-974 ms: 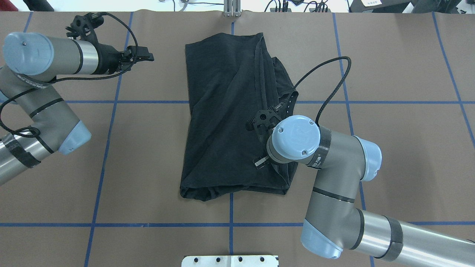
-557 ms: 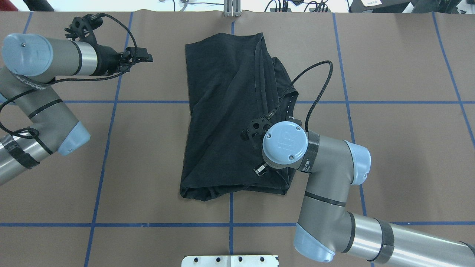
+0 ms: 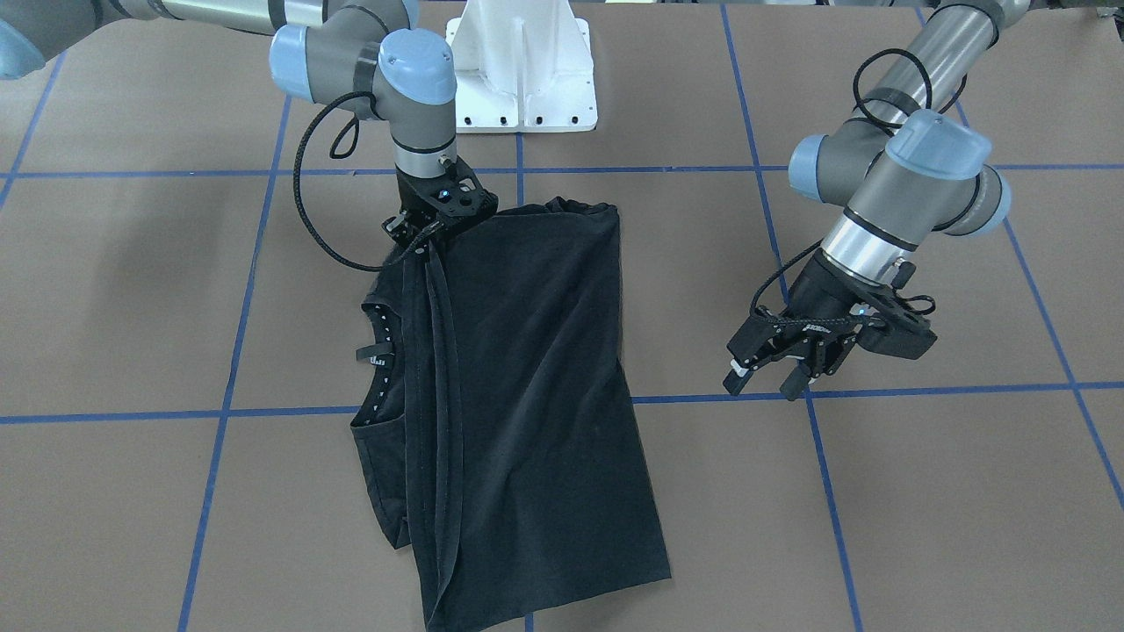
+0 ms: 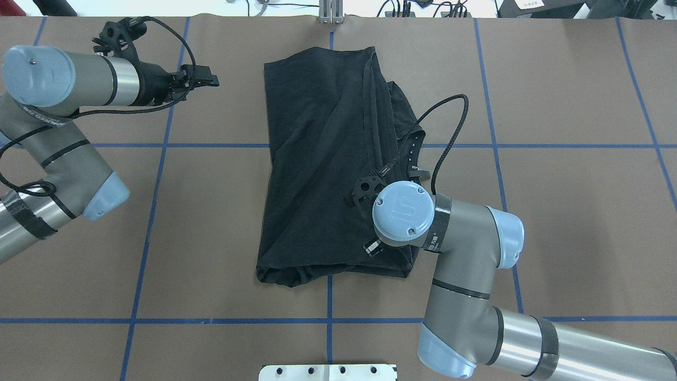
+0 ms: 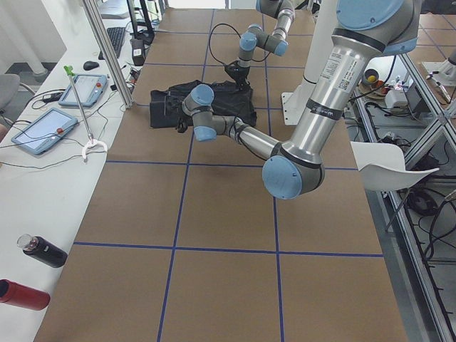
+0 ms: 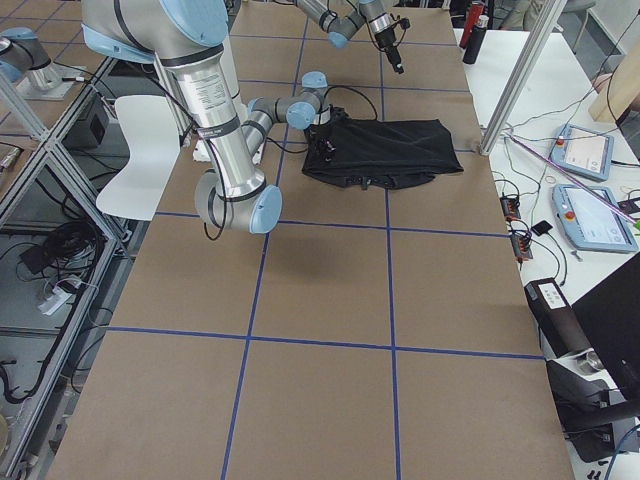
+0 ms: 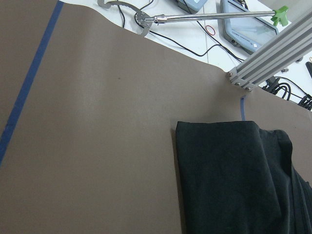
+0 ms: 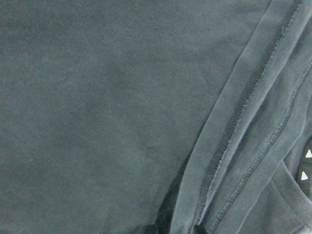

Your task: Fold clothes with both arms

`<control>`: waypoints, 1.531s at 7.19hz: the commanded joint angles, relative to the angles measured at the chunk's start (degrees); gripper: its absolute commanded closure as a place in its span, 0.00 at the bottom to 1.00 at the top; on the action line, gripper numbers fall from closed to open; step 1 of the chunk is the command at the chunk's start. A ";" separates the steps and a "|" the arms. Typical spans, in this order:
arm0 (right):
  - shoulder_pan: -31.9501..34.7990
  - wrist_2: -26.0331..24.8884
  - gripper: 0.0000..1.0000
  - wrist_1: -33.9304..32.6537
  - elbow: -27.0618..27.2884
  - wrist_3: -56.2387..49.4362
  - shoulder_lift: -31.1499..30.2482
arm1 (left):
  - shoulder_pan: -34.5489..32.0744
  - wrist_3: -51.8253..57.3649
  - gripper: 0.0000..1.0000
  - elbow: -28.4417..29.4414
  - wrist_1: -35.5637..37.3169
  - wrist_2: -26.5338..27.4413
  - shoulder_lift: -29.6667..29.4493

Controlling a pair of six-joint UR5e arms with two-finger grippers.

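The black T-shirt [image 3: 527, 377] lies folded lengthwise in the middle of the table [image 4: 317, 159], graphic hidden, with its collar [image 3: 378, 360] and white neck marks showing at one side. My right gripper [image 3: 421, 241] points straight down onto the shirt's folded edge near the robot-side end. Its fingertips are hidden against the cloth, so I cannot tell whether it grips. The right wrist view shows only cloth and hems [image 8: 97, 97] close up. My left gripper [image 3: 768, 379] hovers open and empty above bare table, well to the side of the shirt [image 4: 209, 80].
The white pedestal base [image 3: 522, 70] stands at the robot's edge. An aluminium post [image 7: 273, 53] rises at the far edge by the shirt's end. Tablets [image 5: 43, 130] and bottles [image 5: 43, 251] lie on the side bench beyond the table.
My right wrist has moved down and a little sideways over the shirt, its cable loop following. The shirt's outline is unchanged. The left arm has barely moved.
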 commanded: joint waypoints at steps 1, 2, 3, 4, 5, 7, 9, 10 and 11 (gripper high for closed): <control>-0.11 0.00 1.00 0.00 -0.17 0.03 -0.18 | -0.46 -0.03 0.00 -0.18 0.00 -0.09 -0.18; -0.19 0.01 1.00 0.00 -0.26 0.03 -0.36 | -0.64 -0.12 0.00 -0.36 0.00 -0.18 -0.18; -0.19 0.09 1.00 0.00 -0.34 0.03 -0.19 | -0.73 -0.21 0.00 -0.62 0.00 -0.18 -0.26; 0.68 0.53 1.00 0.00 -0.26 -0.14 -0.27 | -0.73 -0.21 0.00 -0.88 0.00 -0.18 -0.26; 2.51 1.84 1.00 -0.09 0.61 -0.32 -0.53 | -0.73 -0.21 0.00 -0.89 0.00 -0.18 -0.26; 2.55 2.22 1.00 -2.55 6.48 1.25 -4.90 | -0.64 -0.91 0.00 -1.06 0.00 -0.09 -0.35; -4.83 -4.28 1.00 -2.73 7.04 11.95 -5.90 | -0.55 -2.14 0.00 -1.15 0.09 -0.09 -0.44; -4.68 -4.30 1.00 -2.73 7.47 12.51 -6.33 | -0.64 -2.14 0.00 -1.32 0.09 -0.09 -0.44; -4.68 -4.13 1.00 -2.64 7.13 12.60 -6.42 | -0.64 -2.14 0.00 -1.50 0.09 -0.09 -0.44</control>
